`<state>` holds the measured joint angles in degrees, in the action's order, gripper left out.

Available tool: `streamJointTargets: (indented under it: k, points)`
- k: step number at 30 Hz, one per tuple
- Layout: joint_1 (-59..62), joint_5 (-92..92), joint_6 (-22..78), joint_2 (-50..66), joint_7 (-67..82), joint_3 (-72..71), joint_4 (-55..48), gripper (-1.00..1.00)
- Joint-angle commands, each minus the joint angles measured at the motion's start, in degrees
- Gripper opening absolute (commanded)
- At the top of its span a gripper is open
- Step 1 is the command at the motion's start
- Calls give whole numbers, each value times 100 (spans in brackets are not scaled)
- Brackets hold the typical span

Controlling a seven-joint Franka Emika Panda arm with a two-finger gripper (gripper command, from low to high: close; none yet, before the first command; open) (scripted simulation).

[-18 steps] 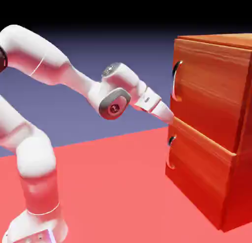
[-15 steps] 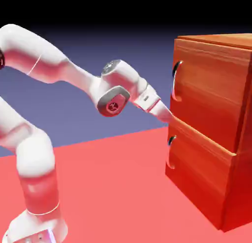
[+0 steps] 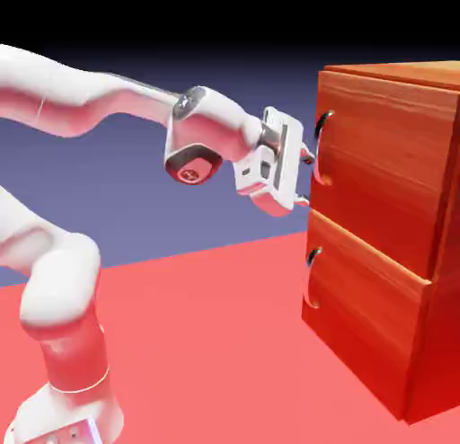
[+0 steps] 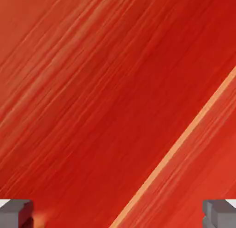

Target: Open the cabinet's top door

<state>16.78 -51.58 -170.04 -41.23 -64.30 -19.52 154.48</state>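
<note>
The cabinet (image 3: 395,244) is a reddish-brown wooden box at the exterior view's right. Its top door (image 3: 386,177) carries a curved silver handle (image 3: 319,146) on its left edge. My gripper (image 3: 305,177) is level with the top door and faces it, open. Its fingertips sit just left of the handle's lower half, and no contact shows. In the hand view, wood grain (image 4: 106,93) with a pale diagonal seam (image 4: 179,148) fills the picture. My gripper (image 4: 118,215) is wide apart there, with nothing between the grey fingertips (image 4: 16,213), and the handle is out of view.
The lower front (image 3: 359,316) with its own silver handle (image 3: 311,276) sits under the top door. The red table (image 3: 207,343) stretches between the robot's base and the cabinet.
The hand has risen from the seam between the two fronts and turned level. It now faces the top door beside its handle, and the forearm has swung higher.
</note>
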Motion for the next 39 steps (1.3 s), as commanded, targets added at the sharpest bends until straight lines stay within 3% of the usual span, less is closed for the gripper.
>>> streamJointTargets:
  k: [1,39]
  points:
    - [85,-250,19,-41,-106,-94,-32,0]
    - [3292,-9720,748,-1614,-4117,-3679,-1229,0]
